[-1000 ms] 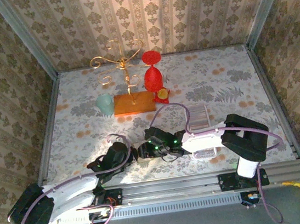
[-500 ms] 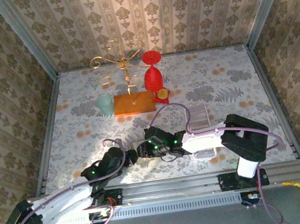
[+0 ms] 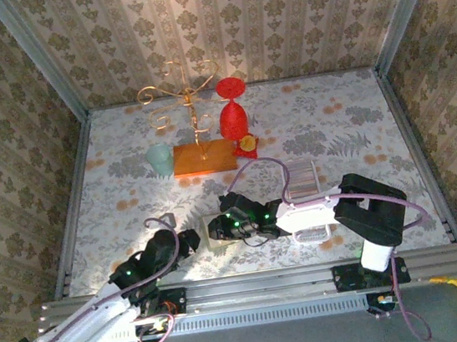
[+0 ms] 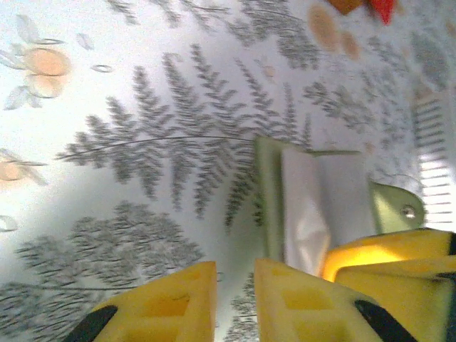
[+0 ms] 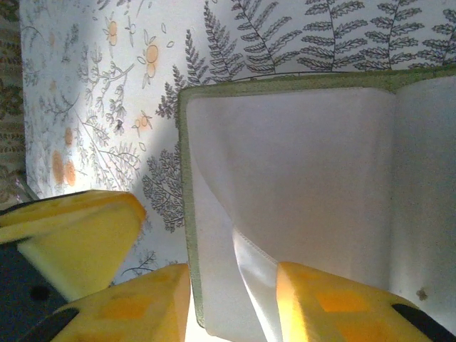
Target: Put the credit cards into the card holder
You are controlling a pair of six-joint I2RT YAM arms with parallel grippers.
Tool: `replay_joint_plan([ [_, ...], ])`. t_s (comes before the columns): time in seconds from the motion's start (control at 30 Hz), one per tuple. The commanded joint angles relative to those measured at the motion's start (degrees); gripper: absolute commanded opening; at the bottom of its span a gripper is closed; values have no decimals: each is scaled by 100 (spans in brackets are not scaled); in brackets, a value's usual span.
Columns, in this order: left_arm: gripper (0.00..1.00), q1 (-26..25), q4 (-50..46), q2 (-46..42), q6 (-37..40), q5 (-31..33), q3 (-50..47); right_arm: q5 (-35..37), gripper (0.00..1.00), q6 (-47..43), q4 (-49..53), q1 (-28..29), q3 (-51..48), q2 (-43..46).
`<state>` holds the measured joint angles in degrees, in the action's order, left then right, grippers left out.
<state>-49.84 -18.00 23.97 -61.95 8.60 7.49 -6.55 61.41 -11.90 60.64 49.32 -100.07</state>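
The card holder (image 3: 215, 222) lies open on the flowered tablecloth, green-edged with clear white pockets (image 5: 299, 157). My right gripper (image 3: 226, 229) stands over its near corner. In the right wrist view the gripper (image 5: 231, 285) is open, its jaws astride the holder's green edge and a lifted pocket flap. My left gripper (image 3: 191, 242) sits just left of the holder (image 4: 313, 199). Its jaws (image 4: 235, 274) stand a narrow gap apart over bare cloth, with nothing between them. The credit cards are hidden from me.
A white ribbed rack (image 3: 301, 178) stands right of the holder. At the back are a gold wire stand on an orange block (image 3: 201, 158), a red goblet (image 3: 234, 115) and a teal cup (image 3: 159, 157). Metal rails edge the table.
The left arm has drawn back toward the near left, away from the holder, and its jaws have come apart. The right gripper has stayed at the holder and narrowed a little.
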Motion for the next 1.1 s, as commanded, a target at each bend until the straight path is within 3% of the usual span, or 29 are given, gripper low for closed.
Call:
replay_joint_plan([
  [0.0,15,387,-702,323,297,-27,515,-105,34,32,-64,-9,40,-179],
  [0.13,5,1214,-242,1221,629,-967,924,-158,29,36,-83,-9,78,-254],
  [0.23,1,1558,105,1932,889,-1446,1280,-187,25,36,-112,-2,84,-253],
  [0.5,0,1584,773,3454,1223,-2203,2033,-145,22,-130,135,18,242,-223],
  [0.8,0,1457,925,4236,1348,-2373,2226,-198,17,-187,163,52,356,-333],
  [1.07,0,1380,1025,4709,1456,-2425,2147,-131,21,-517,527,188,526,-130],
])
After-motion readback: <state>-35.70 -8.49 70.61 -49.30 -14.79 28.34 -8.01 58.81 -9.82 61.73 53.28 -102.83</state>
